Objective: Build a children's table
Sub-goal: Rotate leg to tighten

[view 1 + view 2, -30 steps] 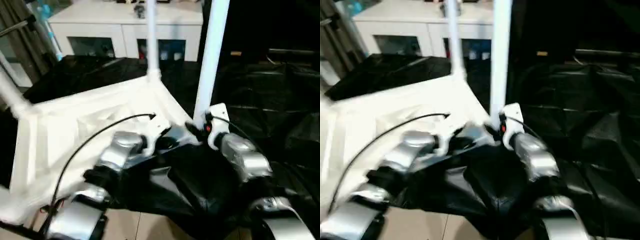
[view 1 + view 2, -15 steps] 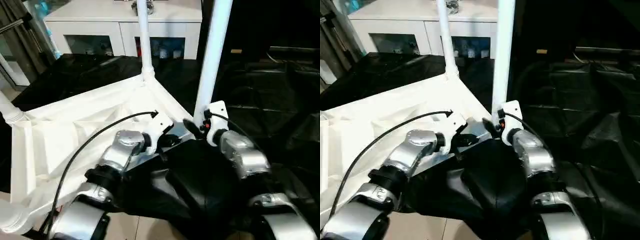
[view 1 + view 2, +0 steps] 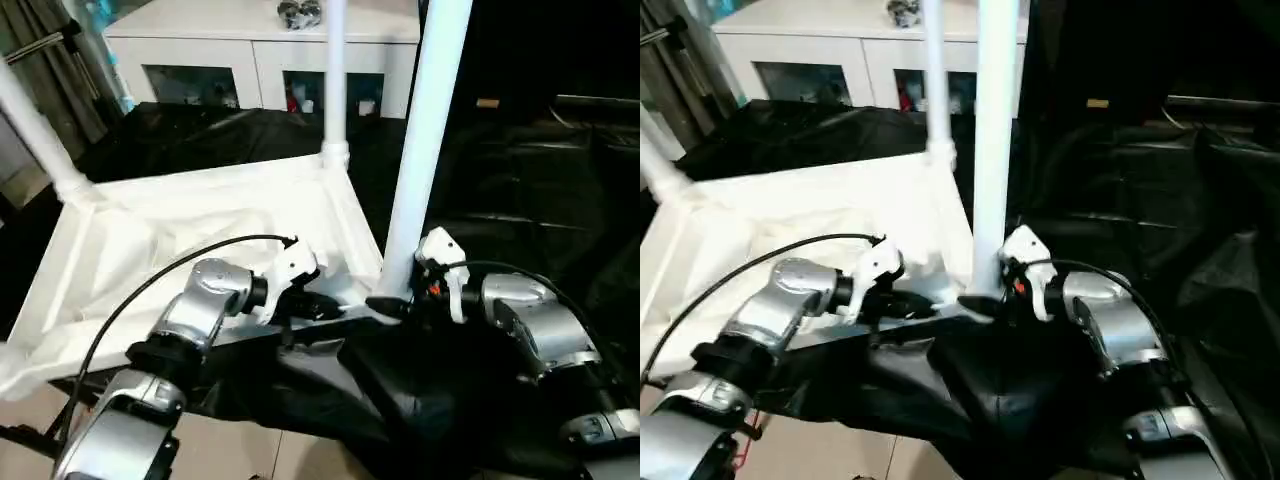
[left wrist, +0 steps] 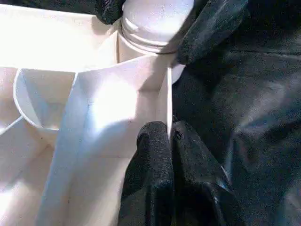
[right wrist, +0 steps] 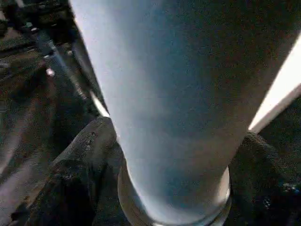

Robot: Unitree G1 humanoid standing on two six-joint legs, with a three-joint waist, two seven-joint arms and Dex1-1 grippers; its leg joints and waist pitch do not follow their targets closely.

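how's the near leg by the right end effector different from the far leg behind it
The near leg looks thicker and stands at the tabletop's near corner, the right end effector around its base. The far leg looks thinner and stands untouched at the far corner. Both are white, upright, seated in sockets.

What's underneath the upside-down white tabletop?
The tabletop lies ribbed side up on a work table draped in black cloth, which shows behind it and to its right. Whatever lies directly beneath the tabletop is covered by it.
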